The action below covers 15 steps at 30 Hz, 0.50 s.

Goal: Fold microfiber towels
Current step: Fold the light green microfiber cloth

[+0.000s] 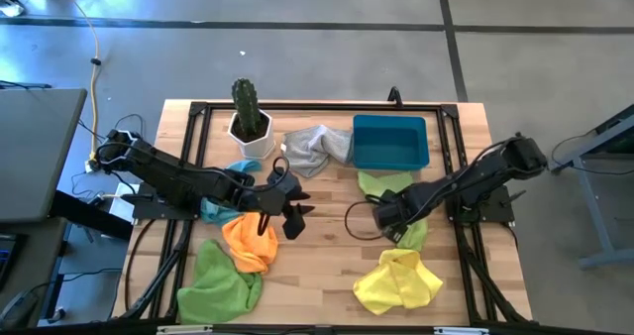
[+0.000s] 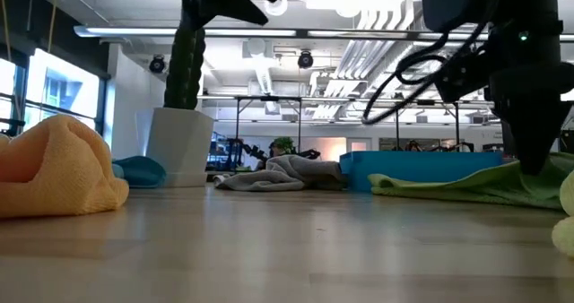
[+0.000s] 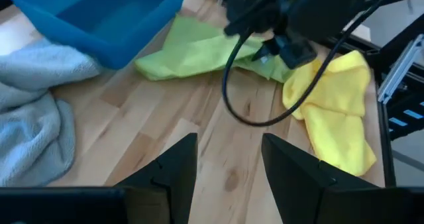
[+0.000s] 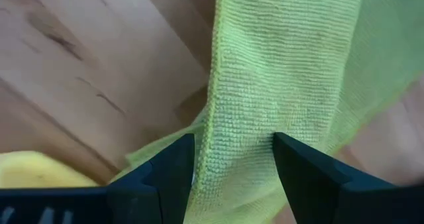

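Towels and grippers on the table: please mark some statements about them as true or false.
1. The blue bin holds a towel. False: it is empty.
2. The grey towel lies between the cactus pot and the bin. True.
3. The right gripper stands open over a lime green towel. True.
4. The left gripper holds the orange towel. False: it is open and holds nothing.
5. The yellow towel lies folded flat. False: it is crumpled.

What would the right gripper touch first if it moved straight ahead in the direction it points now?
Most likely the lime green towel: the open right gripper points down at it, with the cloth lying directly between and beyond its fingers. How close it is remains unclear.
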{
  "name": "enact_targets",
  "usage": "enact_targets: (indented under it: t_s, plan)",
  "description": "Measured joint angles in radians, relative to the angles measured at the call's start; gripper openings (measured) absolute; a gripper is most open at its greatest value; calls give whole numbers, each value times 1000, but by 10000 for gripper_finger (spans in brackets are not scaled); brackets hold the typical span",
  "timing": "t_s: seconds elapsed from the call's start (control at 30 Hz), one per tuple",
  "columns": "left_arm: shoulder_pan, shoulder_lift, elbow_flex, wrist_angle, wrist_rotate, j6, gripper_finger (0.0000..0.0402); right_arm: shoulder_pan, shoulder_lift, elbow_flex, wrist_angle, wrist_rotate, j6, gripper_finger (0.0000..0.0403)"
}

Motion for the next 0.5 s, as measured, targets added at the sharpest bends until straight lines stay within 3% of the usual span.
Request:
enact_targets:
  t_s: [0.2,0.43,0.5]
  plan:
    - [0,0,0,25,0,7,158,9,48,45,-77,6,-2,164]
    - [0,0,0,25,0,74,158,9,46,75,-87,26,-25,24]
    - [0,0,0,25,0,94,158,9,46,81,-90,20,-43,8]
